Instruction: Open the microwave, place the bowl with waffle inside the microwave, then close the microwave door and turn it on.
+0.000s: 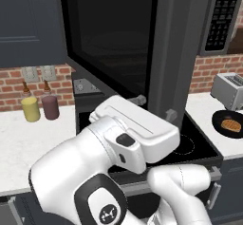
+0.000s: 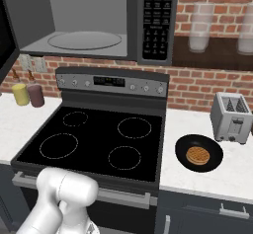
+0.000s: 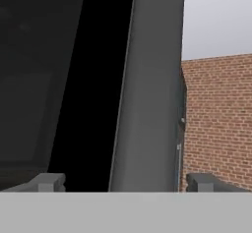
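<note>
My gripper point(image 3: 123, 182) stands spread, straddling the microwave door point(image 3: 147, 89) at its thick vertical edge, dead ahead at twelve o'clock. The bowl point(image 2: 198, 152) with the waffle point(image 2: 197, 155) waits beside the toaster point(image 2: 231, 117).

Arm raised, reaching forward and up. Gripper point(image 1: 155, 107) level, fingers point(image 3: 47, 182) spread wide apart, nothing pinched.
</note>
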### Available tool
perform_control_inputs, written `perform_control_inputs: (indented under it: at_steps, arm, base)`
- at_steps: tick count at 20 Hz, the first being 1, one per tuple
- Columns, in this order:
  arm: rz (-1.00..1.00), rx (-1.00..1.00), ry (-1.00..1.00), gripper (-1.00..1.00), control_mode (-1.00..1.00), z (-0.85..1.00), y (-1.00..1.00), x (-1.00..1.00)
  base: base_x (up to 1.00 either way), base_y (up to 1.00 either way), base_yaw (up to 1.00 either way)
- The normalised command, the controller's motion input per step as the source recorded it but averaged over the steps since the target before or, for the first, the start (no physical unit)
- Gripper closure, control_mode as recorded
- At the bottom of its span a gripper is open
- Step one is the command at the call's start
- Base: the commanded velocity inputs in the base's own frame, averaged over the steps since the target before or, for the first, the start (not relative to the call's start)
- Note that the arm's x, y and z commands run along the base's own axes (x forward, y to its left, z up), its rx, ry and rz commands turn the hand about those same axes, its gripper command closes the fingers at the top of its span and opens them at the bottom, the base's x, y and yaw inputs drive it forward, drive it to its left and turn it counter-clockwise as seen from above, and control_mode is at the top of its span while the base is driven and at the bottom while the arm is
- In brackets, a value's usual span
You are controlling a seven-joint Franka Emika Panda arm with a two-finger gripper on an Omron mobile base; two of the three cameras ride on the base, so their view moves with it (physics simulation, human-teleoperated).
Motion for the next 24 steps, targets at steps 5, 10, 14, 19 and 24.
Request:
perform_control_inputs:
  at_steps: [5, 10, 14, 19, 24]
  arm:
    - [0.15, 0.00, 0.04, -1.00, -1.00, 0.00, 0.11, 0.00]
    - [0.06, 0.00, 0.00, -1.00, -1.00, 0.00, 0.25, -0.40]
    - [0.00, 0.00, -0.01, -1.00, -1.00, 0.00, 0.27, -0.62]
    - [0.01, 0.00, -0.03, -1.00, -1.00, 0.01, 0.13, -0.60]
    - [0.30, 0.13, 0.01, -1.00, -1.00, 0.03, -0.68, -0.42]
  base:
    - [0.00, 0.00, 0.00]
    - [0.00, 0.00, 0.00]
    - [0.00, 0.00, 0.00]
    - [0.00, 0.00, 0.00]
    - [0.00, 0.00, 0.00]
